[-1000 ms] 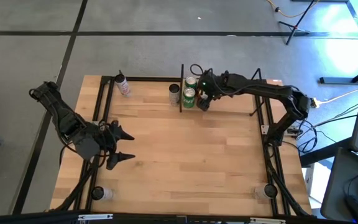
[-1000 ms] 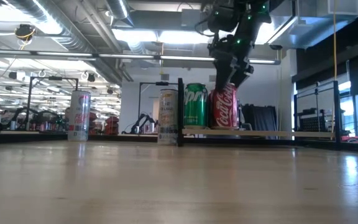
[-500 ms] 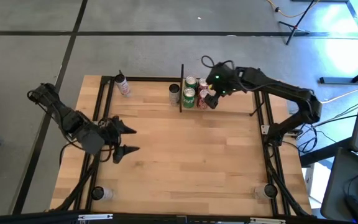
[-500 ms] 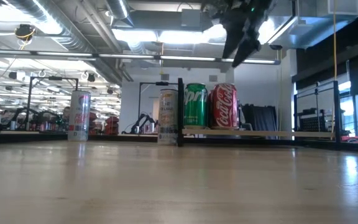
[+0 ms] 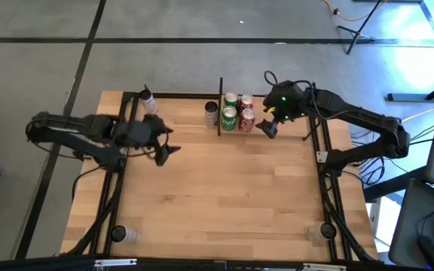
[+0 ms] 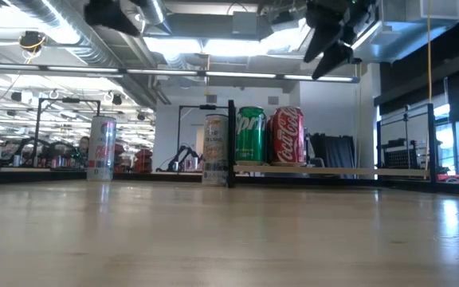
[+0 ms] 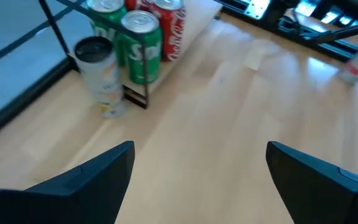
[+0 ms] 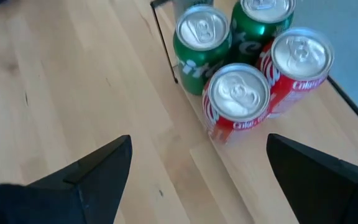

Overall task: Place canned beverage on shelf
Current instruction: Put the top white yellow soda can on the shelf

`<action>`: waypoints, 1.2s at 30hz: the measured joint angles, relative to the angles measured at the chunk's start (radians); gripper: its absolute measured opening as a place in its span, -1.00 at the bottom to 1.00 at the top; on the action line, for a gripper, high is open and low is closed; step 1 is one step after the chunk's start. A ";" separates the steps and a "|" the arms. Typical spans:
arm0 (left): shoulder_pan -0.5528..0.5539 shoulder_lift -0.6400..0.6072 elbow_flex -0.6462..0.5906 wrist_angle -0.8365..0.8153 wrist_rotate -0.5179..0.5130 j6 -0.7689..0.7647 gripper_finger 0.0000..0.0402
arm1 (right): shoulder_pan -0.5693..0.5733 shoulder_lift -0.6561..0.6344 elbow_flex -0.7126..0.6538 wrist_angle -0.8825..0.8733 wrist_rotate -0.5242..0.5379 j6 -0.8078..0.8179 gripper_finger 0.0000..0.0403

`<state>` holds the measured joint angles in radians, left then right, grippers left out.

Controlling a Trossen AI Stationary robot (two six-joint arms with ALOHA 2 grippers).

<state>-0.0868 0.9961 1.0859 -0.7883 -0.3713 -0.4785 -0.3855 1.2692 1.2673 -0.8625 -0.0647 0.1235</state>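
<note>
Four cans, two green (image 8: pixel 202 46) and two red (image 8: pixel 236 102), are seen standing upright together on the shelf (image 5: pixel 277 136) at the table's (image 5: pixel 224 203) far edge. The right gripper (image 5: pixel 267 128) is held just beside them, fingers spread and empty. The left gripper (image 5: pixel 169 141) is held above the table well left of the shelf, fingers likewise spread. A silver can (image 7: pixel 99 70) is seen outside the shelf's end rod.

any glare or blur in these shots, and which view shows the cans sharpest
High view: strong bluish glare on the floor at the top right corner; cans tiny. Low view: bright ceiling lights behind the shelf, near tabletop soft. Left wrist view: blurred throughout, the silver can smeared. Right wrist view: sharpest, the lids of the red cola can and green can crisp, with the right pincer open.
</note>
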 joint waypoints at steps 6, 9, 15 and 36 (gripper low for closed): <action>0.233 0.074 0.000 0.056 0.163 0.210 0.78 | 0.000 -0.019 -0.053 0.007 0.000 0.001 0.78; 0.334 0.139 0.000 0.097 0.245 0.339 0.78 | 0.000 -0.018 -0.061 0.004 0.000 -0.003 0.78; 0.510 0.290 0.000 0.254 0.401 0.539 0.78 | 0.000 -0.019 -0.065 -0.001 0.000 -0.027 0.78; 0.763 0.694 0.000 0.699 0.741 0.622 0.78 | -0.001 -0.017 -0.065 0.000 -0.006 -0.078 0.78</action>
<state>0.6758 1.6899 1.0859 -0.0898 0.3695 0.1432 -0.3862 1.2518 1.2022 -0.8620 -0.0705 0.0452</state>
